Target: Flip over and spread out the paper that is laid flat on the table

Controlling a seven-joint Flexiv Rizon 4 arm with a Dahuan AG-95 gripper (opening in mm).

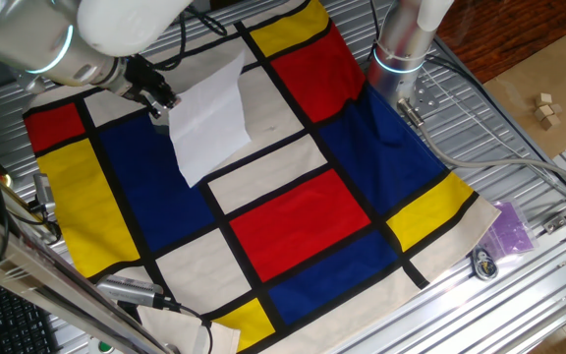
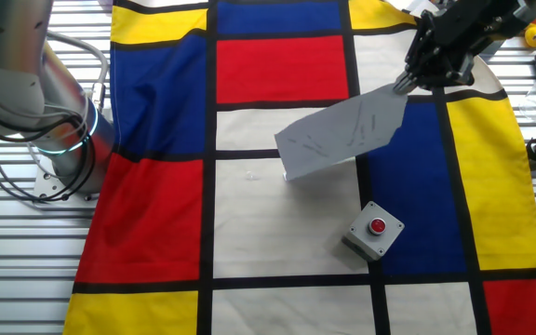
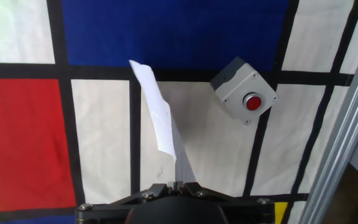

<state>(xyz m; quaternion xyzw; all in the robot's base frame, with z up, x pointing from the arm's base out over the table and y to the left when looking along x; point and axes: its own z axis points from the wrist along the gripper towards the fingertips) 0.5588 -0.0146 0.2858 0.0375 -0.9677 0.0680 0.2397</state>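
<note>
The white paper (image 1: 209,118) hangs in the air, pinched by one corner and tilted, its lower edge close to the cloth. My gripper (image 1: 157,98) is shut on that corner at the far left of the table (image 1: 519,147). In the other fixed view the paper (image 2: 342,135) slopes down to the left from the gripper (image 2: 408,82), over a cream and a blue panel. In the hand view the paper (image 3: 157,115) shows edge-on, rising from the closed gripper (image 3: 176,185).
A grey box with a red button (image 2: 375,228) stands on the cloth near the paper; it also shows in the hand view (image 3: 244,90). A second arm's base (image 1: 401,44) stands at the cloth's edge. A purple bag (image 1: 509,228) lies on the bare slats.
</note>
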